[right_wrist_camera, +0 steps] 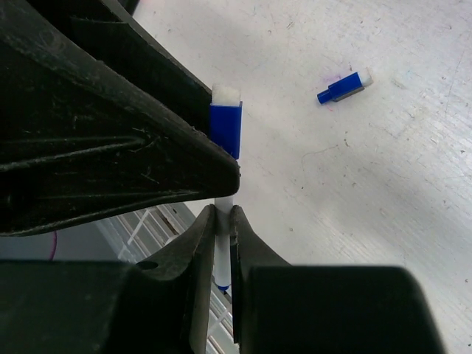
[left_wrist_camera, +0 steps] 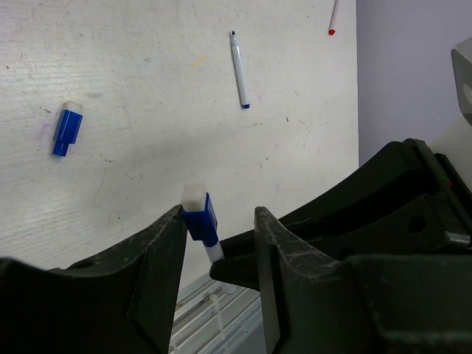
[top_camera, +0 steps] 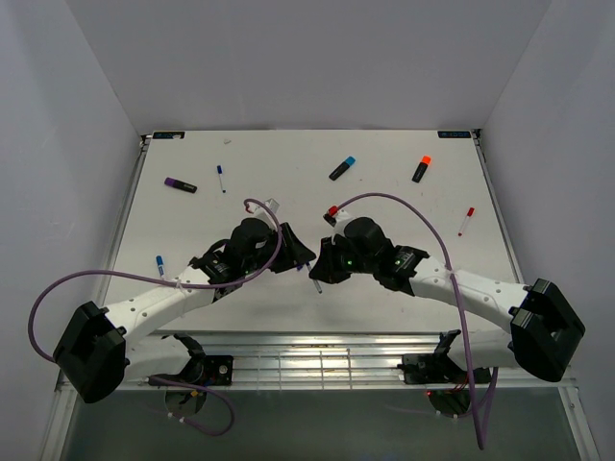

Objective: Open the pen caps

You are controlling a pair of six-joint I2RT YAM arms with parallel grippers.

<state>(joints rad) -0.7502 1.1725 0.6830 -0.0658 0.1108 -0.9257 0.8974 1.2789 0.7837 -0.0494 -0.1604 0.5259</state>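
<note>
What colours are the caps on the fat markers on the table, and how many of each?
purple cap: 1
blue cap: 1
orange cap: 1
Total: 3
</note>
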